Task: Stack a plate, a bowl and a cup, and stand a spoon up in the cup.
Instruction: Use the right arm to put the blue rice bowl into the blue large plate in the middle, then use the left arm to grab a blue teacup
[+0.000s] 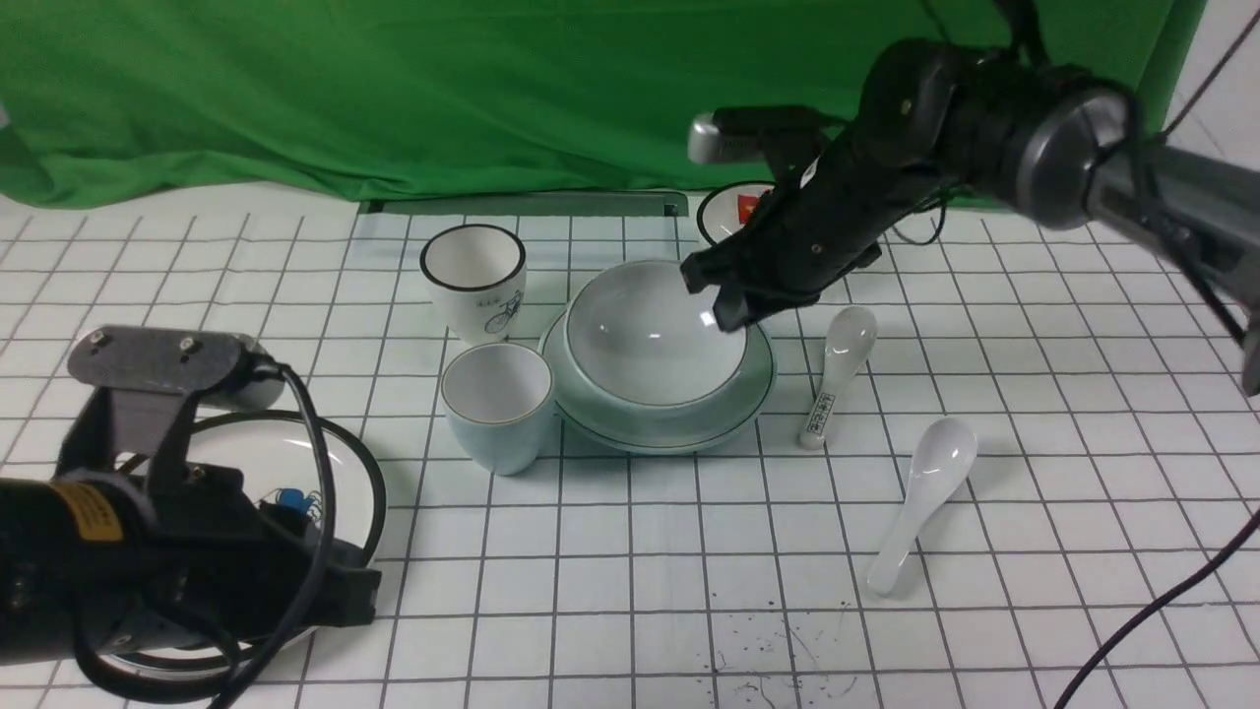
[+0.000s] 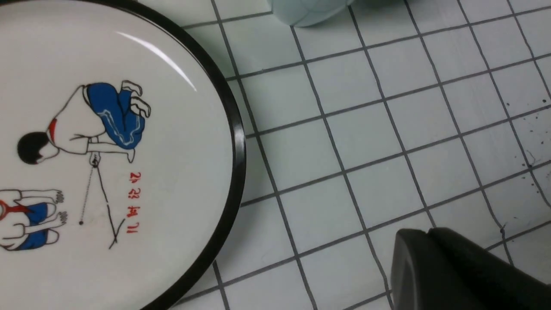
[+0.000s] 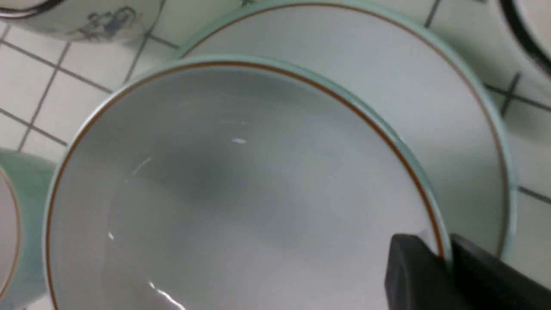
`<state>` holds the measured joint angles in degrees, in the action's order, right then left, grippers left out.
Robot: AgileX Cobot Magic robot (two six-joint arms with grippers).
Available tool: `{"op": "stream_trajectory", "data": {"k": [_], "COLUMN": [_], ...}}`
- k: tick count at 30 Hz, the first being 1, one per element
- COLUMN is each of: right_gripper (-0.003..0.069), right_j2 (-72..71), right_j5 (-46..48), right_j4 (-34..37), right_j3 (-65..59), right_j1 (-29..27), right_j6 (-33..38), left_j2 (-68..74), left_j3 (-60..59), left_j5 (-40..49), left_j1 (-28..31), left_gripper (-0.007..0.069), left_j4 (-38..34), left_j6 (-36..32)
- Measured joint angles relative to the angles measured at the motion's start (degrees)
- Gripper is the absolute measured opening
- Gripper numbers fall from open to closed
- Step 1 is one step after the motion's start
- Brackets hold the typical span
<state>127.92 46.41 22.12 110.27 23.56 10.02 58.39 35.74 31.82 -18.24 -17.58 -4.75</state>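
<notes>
- Right pincer [image 1: 711, 295] is clamped on the far right rim of the bowl [image 1: 650, 335], which sits on the plate [image 1: 679, 433].
- If I pull away before letting go, I expect the bowl to tip or drag the plate into the cup [image 1: 497, 409] just beside it.
- Left pincer [image 2: 428, 258] looks closed on nothing, beside the cartoon plate [image 2: 236, 142].
- The printed spoon [image 1: 837, 384] lies between the stack and the spoon [image 1: 925, 492], in my way.

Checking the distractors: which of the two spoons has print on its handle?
The printed spoon, lying just right of the plate, with black characters near its handle end. The plain spoon, nearer the camera, has none.
</notes>
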Motion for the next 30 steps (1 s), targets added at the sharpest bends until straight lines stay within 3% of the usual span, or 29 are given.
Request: {"op": "stream_trajectory", "data": {"k": [12,15,19,20,24,28,30], "right_gripper": [0.0090,0.0165,0.0353,0.0360,0.0400,0.0360,0.0351], "right_j2": [3.5,3.5,2.9,2.6,-1.4,-10.8,-14.5], "right_j5": [-5.2,-5.5,-5.1,-5.0,-2.3,3.9,6.6], "right_j4": [-6.0,-6.6,-6.9,-6.9,-7.6,-11.3,-12.5], "right_j3": [2.4,2.4,2.4,2.4,2.4,2.4,2.4], "right_j1": [0.3,0.3,0.3,0.3,0.3,0.3,0.3], "right_j6": [-5.4,-5.6,-5.6,-5.5,-2.8,-1.2,-1.1], "left_j2": [0.0,0.0,0.9,1.0,6.0,15.9,20.4], "left_j3": [0.0,0.0,0.4,0.5,4.9,15.1,19.1], "left_j5": [-2.5,-4.4,-8.0,-8.1,-8.7,-5.3,-3.5], "left_j1": [0.0,0.0,0.0,0.0,0.0,0.0,0.0], "left_gripper": [-0.0029,-0.0029,0.0006,0.0009,0.0108,0.0316,0.0383], "left_j4": [-1.4,-1.4,-1.1,-1.0,-0.7,3.5,5.0], "left_j6": [-0.1,-0.1,0.2,0.2,1.6,1.7,1.9]}}
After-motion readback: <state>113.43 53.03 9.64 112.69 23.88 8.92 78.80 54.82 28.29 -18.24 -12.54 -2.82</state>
